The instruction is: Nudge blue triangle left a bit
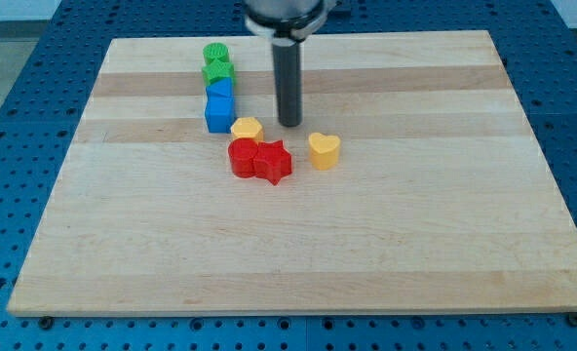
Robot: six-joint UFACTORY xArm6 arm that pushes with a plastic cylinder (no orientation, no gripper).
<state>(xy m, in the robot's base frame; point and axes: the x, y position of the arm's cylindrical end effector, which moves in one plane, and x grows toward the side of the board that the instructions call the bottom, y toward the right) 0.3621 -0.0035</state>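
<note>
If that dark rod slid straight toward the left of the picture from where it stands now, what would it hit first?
Probably the yellow block just left of and slightly below my tip, or else the blue blocks beyond it; depth is hard to judge from this one view.

I work over a pale wooden board (298,244) made of long planks running across the view, their grain showing in lighter and darker bands. Under it lies a blue perforated surface (25,88) dotted with regular rows of small holes, visible on the view's left, right and bottom edges. At the view's top left a strip of light grey floor (16,12) shows. The light is even and soft, casting only faint shadows.
</note>
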